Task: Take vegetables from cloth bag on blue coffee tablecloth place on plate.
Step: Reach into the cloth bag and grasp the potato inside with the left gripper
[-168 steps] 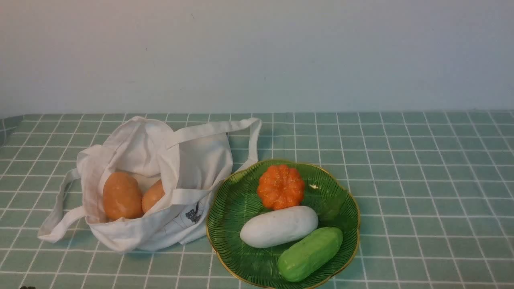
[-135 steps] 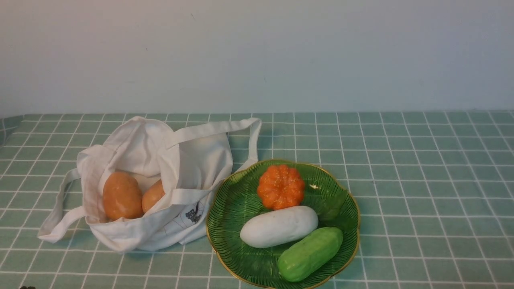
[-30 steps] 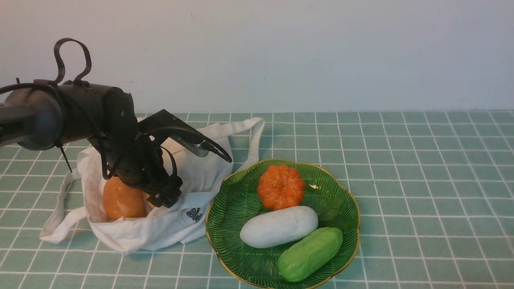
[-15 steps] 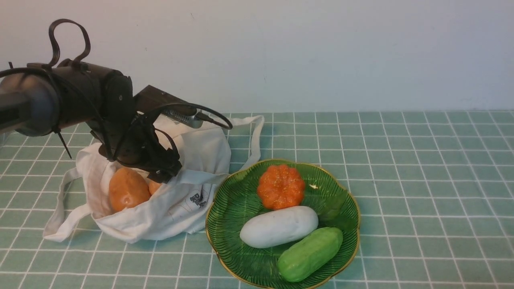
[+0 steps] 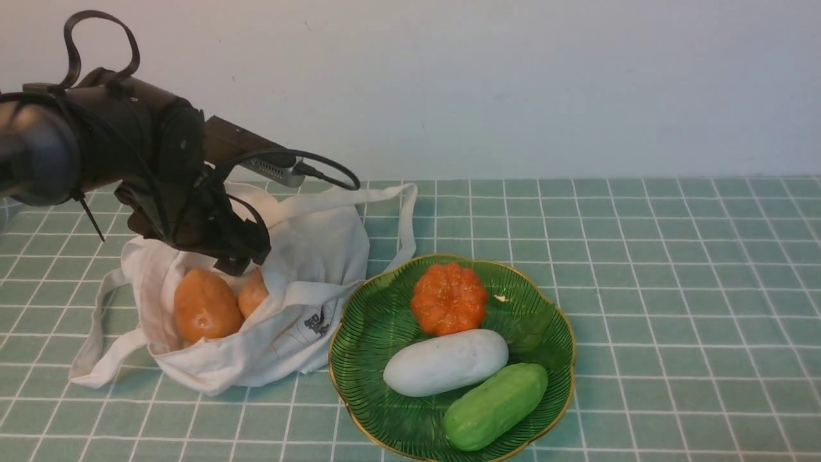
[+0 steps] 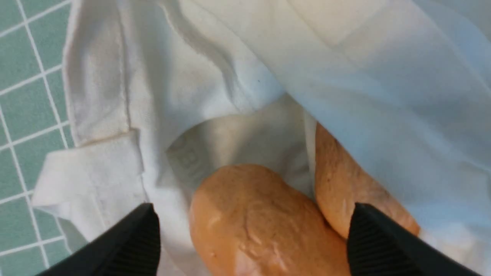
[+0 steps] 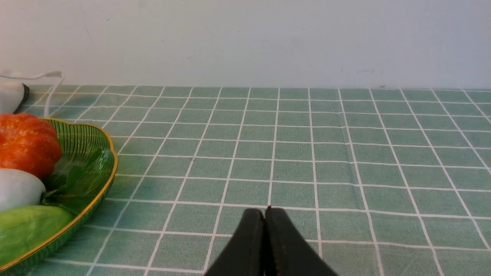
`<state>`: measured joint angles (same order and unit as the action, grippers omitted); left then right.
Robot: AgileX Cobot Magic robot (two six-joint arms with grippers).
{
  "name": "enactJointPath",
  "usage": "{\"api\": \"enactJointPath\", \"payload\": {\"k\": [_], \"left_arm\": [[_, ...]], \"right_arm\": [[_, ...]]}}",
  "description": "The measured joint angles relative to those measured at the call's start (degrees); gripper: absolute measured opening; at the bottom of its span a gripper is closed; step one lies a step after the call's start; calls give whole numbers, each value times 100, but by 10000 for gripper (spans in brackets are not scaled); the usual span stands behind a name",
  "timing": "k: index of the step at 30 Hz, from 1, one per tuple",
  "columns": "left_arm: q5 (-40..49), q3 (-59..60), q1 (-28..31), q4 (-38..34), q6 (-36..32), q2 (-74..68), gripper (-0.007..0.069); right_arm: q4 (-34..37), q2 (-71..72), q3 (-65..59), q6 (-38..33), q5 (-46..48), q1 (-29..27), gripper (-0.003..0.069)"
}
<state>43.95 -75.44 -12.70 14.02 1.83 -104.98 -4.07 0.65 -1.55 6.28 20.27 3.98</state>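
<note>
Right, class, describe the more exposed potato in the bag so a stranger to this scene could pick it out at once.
Find the white cloth bag lying on the checked tablecloth, left of the green plate. Two brown-orange potatoes sit in its open mouth. Yours is the left potato, almost fully exposed, unlike its neighbour, half hidden by fabric.

Your left arm (image 5: 96,141) is reaching in from the left edge of the front view, and its wrist (image 5: 179,192) is bending so that the tool is pointing downward and slightly to the right. Your left end effector (image 6: 253,234) is standing wide open: in the left wrist view its two black ribbed fingers (image 6: 130,241) are sitting far apart, gripping nothing. Your right end effector (image 7: 264,214) is pointing straight ahead at a low height, with its two black tips pressing flat against each other and nothing between them.
</note>
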Motion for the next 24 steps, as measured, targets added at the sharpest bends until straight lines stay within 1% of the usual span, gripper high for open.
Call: {"api": "enactJointPath", "payload": {"k": [7,13,18,24], "left_arm": [[-176,-19,0,-296,96,-392,594],[-131,-42,-21,-930,43,-392,594],[-130,-54,-188,-1402,9,-455,594],[-246,-54,-294,-1480,9,-740,594]], "right_arm": [[0,0,0,0,0,0,-16],[0,0,0,0,0,0,-16],[0,0,0,0,0,0,-16],[0,0,0,0,0,0,-16]]}}
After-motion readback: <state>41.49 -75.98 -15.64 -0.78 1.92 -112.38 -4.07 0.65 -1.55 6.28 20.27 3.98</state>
